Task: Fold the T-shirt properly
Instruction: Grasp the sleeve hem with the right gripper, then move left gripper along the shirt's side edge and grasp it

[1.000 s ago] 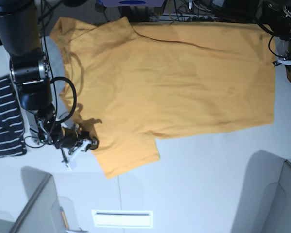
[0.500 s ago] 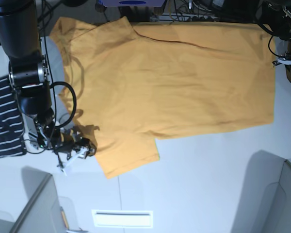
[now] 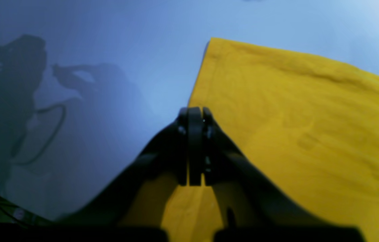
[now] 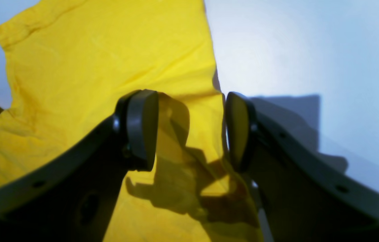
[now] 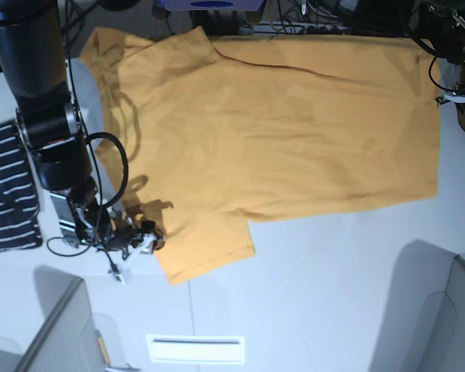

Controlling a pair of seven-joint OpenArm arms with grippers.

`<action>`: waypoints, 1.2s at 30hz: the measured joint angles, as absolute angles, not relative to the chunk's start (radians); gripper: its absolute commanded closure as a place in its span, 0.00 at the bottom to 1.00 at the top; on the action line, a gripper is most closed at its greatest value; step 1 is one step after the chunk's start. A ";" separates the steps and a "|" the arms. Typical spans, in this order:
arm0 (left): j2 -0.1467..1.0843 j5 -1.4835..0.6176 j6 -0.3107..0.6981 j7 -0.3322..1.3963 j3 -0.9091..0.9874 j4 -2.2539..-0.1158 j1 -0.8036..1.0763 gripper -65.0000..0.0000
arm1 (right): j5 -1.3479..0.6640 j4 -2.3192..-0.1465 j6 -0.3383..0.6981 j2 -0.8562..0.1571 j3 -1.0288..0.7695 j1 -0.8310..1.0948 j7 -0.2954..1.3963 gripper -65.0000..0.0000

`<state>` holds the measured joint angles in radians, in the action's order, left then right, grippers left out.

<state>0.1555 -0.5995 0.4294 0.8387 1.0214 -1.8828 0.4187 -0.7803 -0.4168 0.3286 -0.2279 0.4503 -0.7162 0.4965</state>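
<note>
So I'm at the sleeve-grab stage here. My right gripper has its fingers spread wide, straddling the side edge of the T-shirt down at the lower sleeve, around 8 o'clock in the base view. One pad hangs over the fabric, the other over bare bench. Nothing pinched yet as far as I can see, though the cloth below the pads sits in my own shadow, so I can't swear I'm not touching it.

The shirt itself is spread flat across the top half of the bench, collar end toward 9 o'clock, hem over at 3 o'clock. Looks unfolded still, so the task is barely started in my book.

My left gripper is way over at 2 o'clock by the hem corner, fingers pressed together. The wrist view shows them at the hem edge, but whether there's cloth between them I honestly can't tell.

Next move, I reckon: drop the right side a touch, close on the sleeve edge, then hold it there while the left gripper comes down to the hem corner.

The striped garment at 9 o'clock lies apart from the shirt.
</note>
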 measured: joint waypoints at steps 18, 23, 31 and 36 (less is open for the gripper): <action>0.292 -0.410 0.443 0.841 0.917 -1.610 0.231 0.76 | -0.786 -0.412 0.327 -0.231 0.450 -0.706 0.505 1.00; 0.380 -0.410 0.437 0.838 0.899 -1.362 0.072 0.29 | -0.794 -0.412 0.329 -0.231 0.450 -0.706 0.508 1.00; 0.510 -0.408 0.426 0.832 0.723 -1.032 -0.153 0.18 | -0.794 -0.412 0.328 -0.231 0.450 -0.706 0.509 1.00; 0.517 -0.408 0.426 0.827 0.643 -0.876 -0.269 0.18 | -0.793 -0.412 0.329 -0.231 0.450 -0.706 0.508 1.00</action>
<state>0.5171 -0.4080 0.4263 0.8268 0.6434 -0.8757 -0.2691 -0.7929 -0.4122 0.3286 -0.2314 0.4500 -0.7059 0.5083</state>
